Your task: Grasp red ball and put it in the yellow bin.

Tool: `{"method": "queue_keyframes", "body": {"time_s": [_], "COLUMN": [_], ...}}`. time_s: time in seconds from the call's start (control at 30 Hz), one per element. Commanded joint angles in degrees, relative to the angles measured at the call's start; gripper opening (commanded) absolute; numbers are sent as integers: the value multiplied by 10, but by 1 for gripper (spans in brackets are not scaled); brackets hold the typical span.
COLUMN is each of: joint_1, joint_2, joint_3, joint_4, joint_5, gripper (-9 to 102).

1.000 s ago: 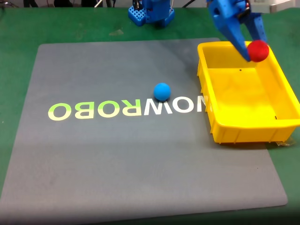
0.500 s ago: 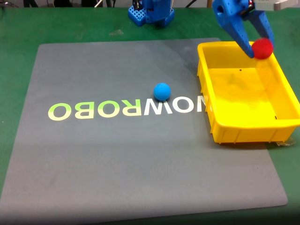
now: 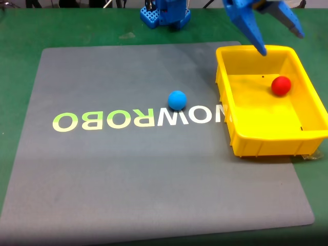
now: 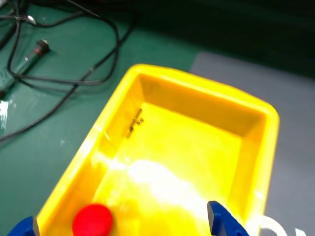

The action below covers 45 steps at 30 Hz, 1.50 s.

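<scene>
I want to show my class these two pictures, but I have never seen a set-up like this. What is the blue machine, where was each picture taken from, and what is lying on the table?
The blue machine is a small robot arm; its two-finger gripper stands open and holds nothing. The fixed view looks down at the table from a standing camera. The wrist view comes from a camera riding on the arm, looking into the yellow bin. On the grey mat lie a blue ball and, at the right in the fixed view, the yellow bin. The red ball is inside the bin, also seen in the wrist view. Black cables lie on the green surface beside the bin.
</scene>
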Motion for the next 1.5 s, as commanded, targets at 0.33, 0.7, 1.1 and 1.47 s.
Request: {"method": "queue_keyframes", "body": {"time_s": [0.33, 0.7, 1.1, 1.47], "joint_1": [206, 248, 221, 234], "joint_2": [556, 765, 867, 867], "joint_3": [538, 713, 745, 746], "joint_4": [117, 301, 438, 441], "joint_5": [-115, -115, -71, -75], "gripper": [7, 0, 0, 0]}}
